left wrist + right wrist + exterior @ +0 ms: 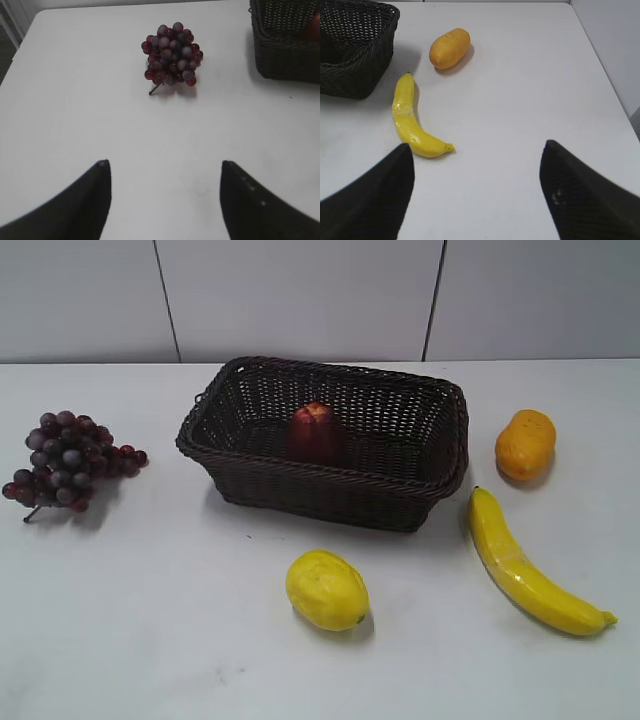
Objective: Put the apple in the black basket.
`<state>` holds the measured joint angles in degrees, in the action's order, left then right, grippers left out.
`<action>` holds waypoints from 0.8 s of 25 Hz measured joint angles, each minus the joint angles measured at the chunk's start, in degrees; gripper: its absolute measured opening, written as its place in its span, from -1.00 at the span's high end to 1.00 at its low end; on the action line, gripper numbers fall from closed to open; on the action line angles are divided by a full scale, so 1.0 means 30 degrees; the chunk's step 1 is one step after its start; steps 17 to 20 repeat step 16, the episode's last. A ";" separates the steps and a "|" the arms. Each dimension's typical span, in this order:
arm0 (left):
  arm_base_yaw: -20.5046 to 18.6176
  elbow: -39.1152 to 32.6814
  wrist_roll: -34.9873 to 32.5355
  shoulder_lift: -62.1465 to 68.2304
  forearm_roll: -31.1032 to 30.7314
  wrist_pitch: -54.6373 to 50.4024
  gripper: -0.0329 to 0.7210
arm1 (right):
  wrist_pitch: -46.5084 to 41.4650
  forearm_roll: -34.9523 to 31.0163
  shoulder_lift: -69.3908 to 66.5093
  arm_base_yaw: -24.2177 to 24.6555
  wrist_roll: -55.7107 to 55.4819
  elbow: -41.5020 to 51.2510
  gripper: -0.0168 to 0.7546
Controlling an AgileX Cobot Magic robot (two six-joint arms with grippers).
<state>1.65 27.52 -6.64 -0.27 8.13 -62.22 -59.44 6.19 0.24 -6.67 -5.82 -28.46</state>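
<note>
Exterior view shows the apple (315,432) already resting inside the black basket (300,485), near its middle, with neither arm in sight. The left pincer (162,200) hangs spread and empty over bare table (75,100), the basket ahead to its right. The right pincer (477,192) is likewise spread and empty, basket ahead-left. No further move seems needed.

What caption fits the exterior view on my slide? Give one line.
Apple resting inside the black basket, with grapes, lemon, banana around.
</note>
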 joint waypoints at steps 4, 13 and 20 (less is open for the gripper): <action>-0.0281 0.0000 0.0000 0.0000 0.0008 0.0000 -0.38 | -0.0017 0.0000 0.0000 0.0000 0.0000 0.0000 -0.57; -0.0285 0.0000 0.0000 0.0000 0.0008 0.0000 -0.31 | -0.0017 0.0000 0.0000 0.0000 0.0000 0.0000 -0.57; -0.0285 0.0000 0.0000 0.0000 0.0008 0.0000 -0.31 | -0.0017 0.0000 0.0000 0.0000 0.0000 0.0000 -0.57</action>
